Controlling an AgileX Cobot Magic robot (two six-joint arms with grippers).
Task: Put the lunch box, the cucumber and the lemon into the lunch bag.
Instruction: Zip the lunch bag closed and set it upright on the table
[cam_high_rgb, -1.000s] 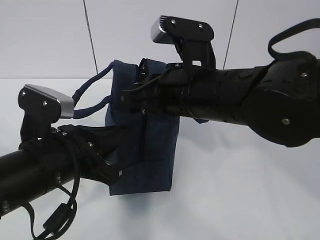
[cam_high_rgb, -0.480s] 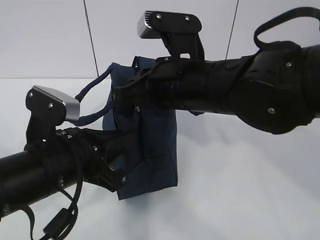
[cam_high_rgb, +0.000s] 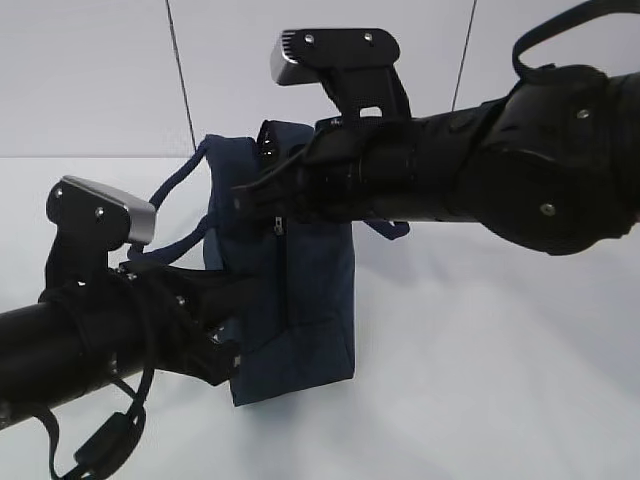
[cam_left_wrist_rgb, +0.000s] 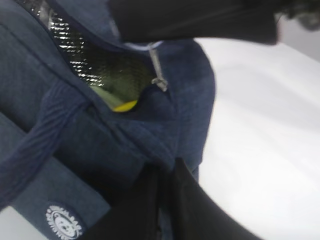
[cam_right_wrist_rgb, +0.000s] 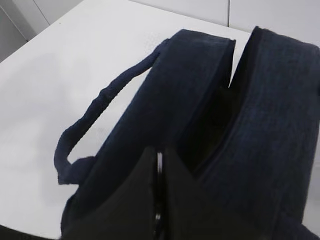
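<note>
Both jaws were pinched onto the lunch bag (cam_high_rgb: 290, 300): the right gripper (cam_right_wrist_rgb: 158, 200) shut on the silver zipper pull (cam_right_wrist_rgb: 159, 163) near its top, the left gripper (cam_left_wrist_rgb: 162, 200) nipping navy fabric lower down. It stood upright on the white table (cam_high_rgb: 480, 380), a sliver of yellow lemon (cam_left_wrist_rgb: 123, 106) showing inside.

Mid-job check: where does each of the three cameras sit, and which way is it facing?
Exterior view: high, above the table, facing the lunch bag; both arms cross in front.
Left wrist view: on the left arm, close against the bag's side, looking into its opening at something yellow and green; shut jaws at bottom.
Right wrist view: on the right arm, looking down on the bag's top; shut jaws at bottom.
Shared: the lunch bag.
</note>
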